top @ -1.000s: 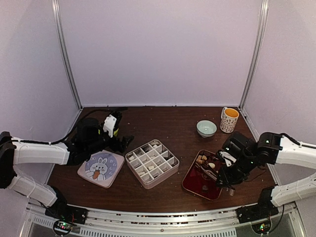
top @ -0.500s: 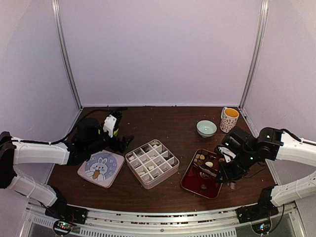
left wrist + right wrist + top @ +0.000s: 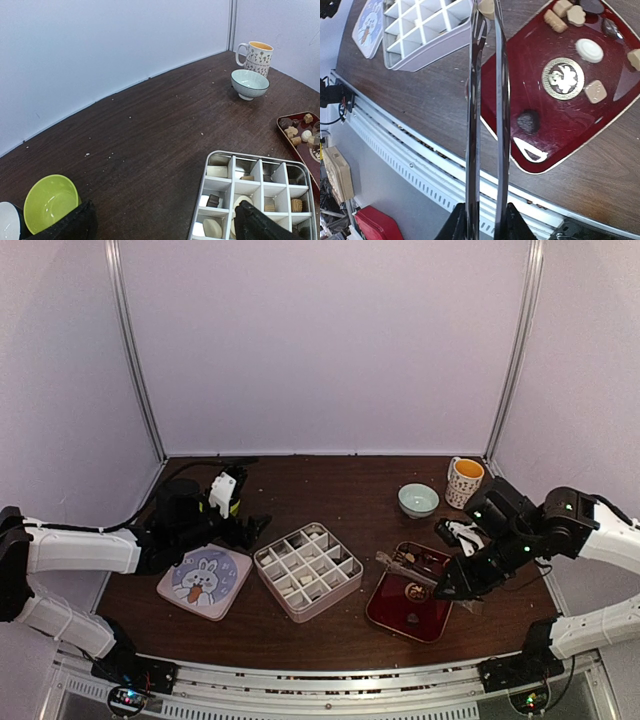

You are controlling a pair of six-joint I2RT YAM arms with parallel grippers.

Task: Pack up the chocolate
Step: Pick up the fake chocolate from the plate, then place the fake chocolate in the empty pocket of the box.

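Observation:
Several chocolate pieces (image 3: pixel 589 50) in cream, tan and dark brown lie on a red tray (image 3: pixel 385 612), which also shows in the right wrist view (image 3: pixel 555 150). My right gripper (image 3: pixel 485 220) is shut on metal tongs (image 3: pixel 487 100). The tongs' tips pinch a tan chocolate piece (image 3: pixel 486 7) above the tray's left edge, near the white divided box (image 3: pixel 307 570). In the top view the right gripper (image 3: pixel 455 580) is over the tray. The box (image 3: pixel 255 195) holds a few pieces. My left gripper (image 3: pixel 165 225) is open and empty, left of the box (image 3: pixel 250 527).
A teal bowl (image 3: pixel 418 500) and an orange-lined mug (image 3: pixel 464 482) stand at the back right. The box lid with a bunny picture (image 3: pixel 205 580) lies left of the box. A green bowl (image 3: pixel 50 202) and a white bowl (image 3: pixel 6 222) sit by the left gripper.
My right arm has risen, lifting the tongs off the tray with a tan piece in their tips. The left arm has not moved.

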